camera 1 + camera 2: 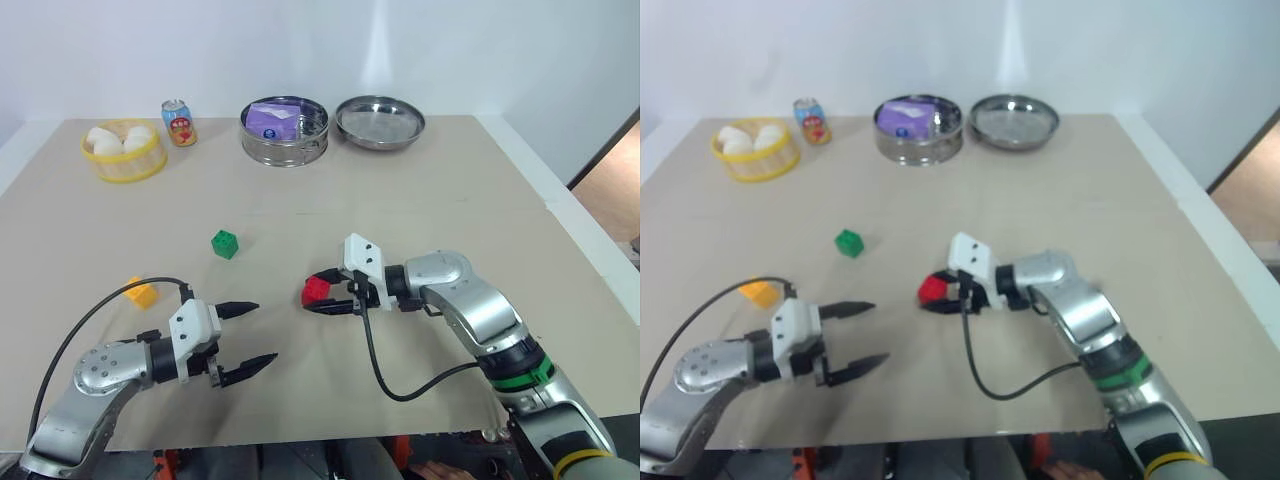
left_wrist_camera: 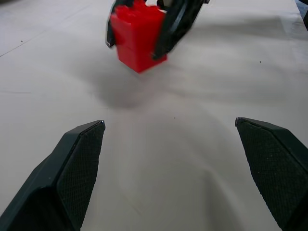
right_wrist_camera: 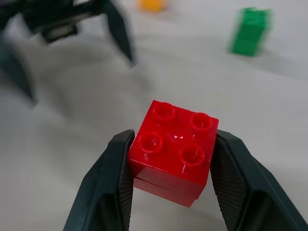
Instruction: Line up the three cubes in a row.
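Cubes aren't lined up yet: your right gripper (image 1: 322,298) is clamped on the red studded plastic cube (image 3: 174,150) mid-table, the green one (image 1: 225,244) sits farther left, the orange-yellow one (image 1: 141,292) near-left. Left gripper (image 1: 250,339) hangs spread wide, empty.

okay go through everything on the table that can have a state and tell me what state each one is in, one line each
red cube: clamped in the right gripper, lifted off the table.
green cube: loose on the table, upright.
orange-yellow cube: loose on the table, untouched.
left gripper: open, empty.
drink can: standing upright.
steel pot: uncovered, purple packet inside.
steel lid: lying beside the pot.
yellow basket: holding white round items.
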Controlling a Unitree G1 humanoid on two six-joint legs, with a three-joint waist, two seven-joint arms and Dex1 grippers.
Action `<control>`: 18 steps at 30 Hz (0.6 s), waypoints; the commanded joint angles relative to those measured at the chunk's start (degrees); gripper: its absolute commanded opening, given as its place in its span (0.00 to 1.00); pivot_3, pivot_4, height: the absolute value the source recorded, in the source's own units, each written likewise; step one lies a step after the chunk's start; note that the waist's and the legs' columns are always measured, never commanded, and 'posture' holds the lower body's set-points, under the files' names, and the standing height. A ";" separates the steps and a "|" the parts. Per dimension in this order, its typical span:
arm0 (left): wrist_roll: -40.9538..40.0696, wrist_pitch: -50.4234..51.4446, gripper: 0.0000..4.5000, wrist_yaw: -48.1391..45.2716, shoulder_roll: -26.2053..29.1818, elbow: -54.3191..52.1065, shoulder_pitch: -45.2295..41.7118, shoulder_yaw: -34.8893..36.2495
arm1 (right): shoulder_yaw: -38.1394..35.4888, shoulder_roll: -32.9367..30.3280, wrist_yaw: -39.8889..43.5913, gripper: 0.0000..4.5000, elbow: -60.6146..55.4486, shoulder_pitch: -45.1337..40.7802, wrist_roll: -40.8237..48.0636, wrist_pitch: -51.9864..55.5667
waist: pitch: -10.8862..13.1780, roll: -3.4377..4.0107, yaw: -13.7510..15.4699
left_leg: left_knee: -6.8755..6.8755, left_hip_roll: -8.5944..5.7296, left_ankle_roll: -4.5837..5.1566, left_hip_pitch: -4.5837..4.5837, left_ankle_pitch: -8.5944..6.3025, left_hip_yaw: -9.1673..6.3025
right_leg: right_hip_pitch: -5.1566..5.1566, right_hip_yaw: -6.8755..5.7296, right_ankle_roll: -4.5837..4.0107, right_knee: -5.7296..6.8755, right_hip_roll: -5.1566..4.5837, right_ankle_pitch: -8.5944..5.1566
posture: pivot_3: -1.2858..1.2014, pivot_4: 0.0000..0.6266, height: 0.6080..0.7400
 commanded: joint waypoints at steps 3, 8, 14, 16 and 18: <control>-1.50 0.99 1.00 0.23 0.94 -3.44 0.93 1.31 | 1.83 1.11 8.58 0.38 7.92 -5.40 -1.63 -9.47 | 0.00 0.01 0.00 | 0.01 0.01 0.00 0.01 0.00 0.00 | 0.00 0.00 0.01 0.01 0.02 0.02 | 0.52 0.24 1.00; -1.75 1.93 1.00 0.78 1.07 -4.93 1.87 1.73 | 2.43 3.68 13.90 0.38 12.78 -9.27 0.04 -7.79 | 0.01 0.01 -0.05 | 0.01 0.01 0.00 0.01 0.00 0.00 | 0.01 0.00 0.00 0.01 0.02 0.02 | 0.52 0.24 1.00; -2.68 3.29 1.00 1.63 1.47 -7.05 3.34 3.02 | 4.90 4.62 18.19 0.38 14.32 -11.28 -2.44 -7.95 | 0.01 0.02 0.06 | 0.00 0.03 0.00 0.01 0.00 0.00 | -0.01 0.00 -0.03 0.02 0.04 0.00 | 0.52 0.24 1.00; -2.75 3.46 1.00 1.84 1.57 -7.56 3.82 3.14 | 6.37 4.78 18.72 0.38 15.39 -11.15 -4.20 -10.08 | 0.01 0.02 0.06 | 0.00 0.03 0.00 0.01 0.00 0.00 | 0.00 0.00 -0.04 0.02 0.04 0.00 | 0.52 0.24 1.00; -3.00 3.75 1.00 2.23 1.57 -7.98 4.08 3.40 | 6.95 5.38 18.36 0.38 16.13 -10.77 -5.05 -11.12 | 0.02 0.03 0.06 | 0.00 0.04 -0.01 0.02 0.00 0.00 | 0.00 0.00 -0.04 0.02 0.04 0.00 | 0.52 0.24 1.00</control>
